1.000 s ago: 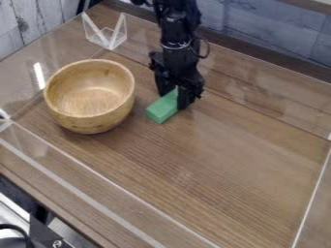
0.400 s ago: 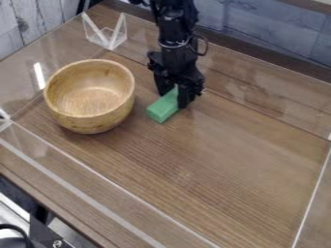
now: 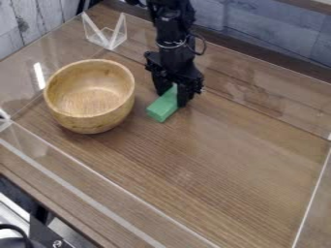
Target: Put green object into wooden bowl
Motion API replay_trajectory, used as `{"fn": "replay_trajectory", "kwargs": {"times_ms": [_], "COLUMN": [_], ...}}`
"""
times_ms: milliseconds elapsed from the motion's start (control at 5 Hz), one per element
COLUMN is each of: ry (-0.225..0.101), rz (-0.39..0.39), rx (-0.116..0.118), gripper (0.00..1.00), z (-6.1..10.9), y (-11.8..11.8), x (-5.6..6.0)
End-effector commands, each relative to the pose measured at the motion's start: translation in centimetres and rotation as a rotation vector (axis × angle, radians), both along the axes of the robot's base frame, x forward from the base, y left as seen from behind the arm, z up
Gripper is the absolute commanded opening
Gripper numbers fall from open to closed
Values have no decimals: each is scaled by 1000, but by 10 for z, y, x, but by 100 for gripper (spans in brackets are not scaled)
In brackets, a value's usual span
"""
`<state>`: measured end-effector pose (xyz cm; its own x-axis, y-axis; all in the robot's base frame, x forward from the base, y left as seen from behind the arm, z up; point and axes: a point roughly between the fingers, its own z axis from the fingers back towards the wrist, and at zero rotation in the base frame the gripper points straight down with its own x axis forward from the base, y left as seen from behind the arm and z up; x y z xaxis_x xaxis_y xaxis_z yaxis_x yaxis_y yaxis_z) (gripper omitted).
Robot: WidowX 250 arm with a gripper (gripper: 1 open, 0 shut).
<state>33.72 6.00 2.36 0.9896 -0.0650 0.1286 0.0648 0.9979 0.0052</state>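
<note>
The green object (image 3: pixel 161 108), a small flat bright-green block, lies on the wooden table just right of the wooden bowl (image 3: pixel 89 94). The bowl is round, light tan, and has nothing in it. My gripper (image 3: pixel 176 93) points straight down at the block's far end. Its black fingers (image 3: pixel 189 92) stand on either side of that end and close against it, with the block still resting on the table. The near half of the block sticks out toward the camera; the gripped end is hidden by the fingers.
A clear plastic wall (image 3: pixel 52 179) runs around the table's edges. A clear wire-like stand (image 3: pixel 104 34) sits at the back left behind the bowl. Bare wooden tabletop (image 3: pixel 220 165) stretches to the front and right.
The gripper has twisted slightly about its vertical axis while staying in the same spot. Block and bowl have not shifted.
</note>
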Motion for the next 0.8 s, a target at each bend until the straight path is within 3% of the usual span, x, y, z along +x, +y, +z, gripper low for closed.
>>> {"fn": "replay_trajectory", "kwargs": {"times_ms": [0, 400, 600], "ry": [-63, -77, -102], "rz": [71, 173, 209], "rx": [3, -17, -27], "gripper": [0, 0, 0], "z": [32, 72, 93], "y": [1, -16, -7], "x": [3, 2, -5]}}
